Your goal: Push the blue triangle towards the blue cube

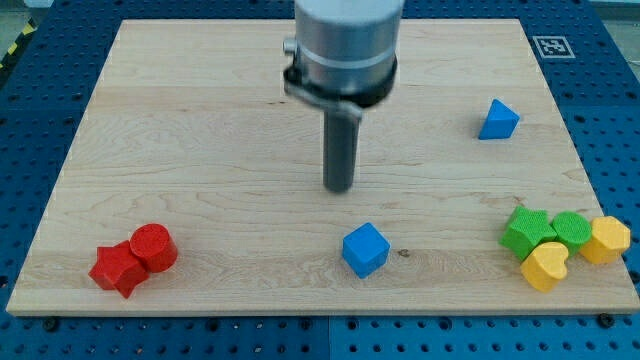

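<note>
My end effector, a bare rod holding nothing, has my tip (339, 188) mid-worktop, with the blue triangle (498, 120) far right and the blue cube (365, 249) just nearer.

Single camera view. It looks down from above and in front at a steep angle onto the wooden board (200, 200), which nearly fills the frame; all four edges show, with blue perforated table (30, 120) around them. The arm's housing (345, 45) enters from the view's top, cropped. No second view exists for overlap.
</note>
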Robot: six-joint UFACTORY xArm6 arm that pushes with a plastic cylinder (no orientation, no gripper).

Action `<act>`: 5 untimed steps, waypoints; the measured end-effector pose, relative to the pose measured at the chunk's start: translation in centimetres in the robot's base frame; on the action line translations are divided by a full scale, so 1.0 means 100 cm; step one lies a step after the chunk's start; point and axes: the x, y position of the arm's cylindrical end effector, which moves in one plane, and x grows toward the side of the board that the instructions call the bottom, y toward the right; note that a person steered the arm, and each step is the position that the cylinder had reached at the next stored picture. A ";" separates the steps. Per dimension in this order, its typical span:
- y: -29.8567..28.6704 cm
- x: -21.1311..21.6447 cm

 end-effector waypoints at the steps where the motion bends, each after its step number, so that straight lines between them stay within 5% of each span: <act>1: 0.025 -0.062; 3: 0.172 -0.126; 5: 0.206 -0.092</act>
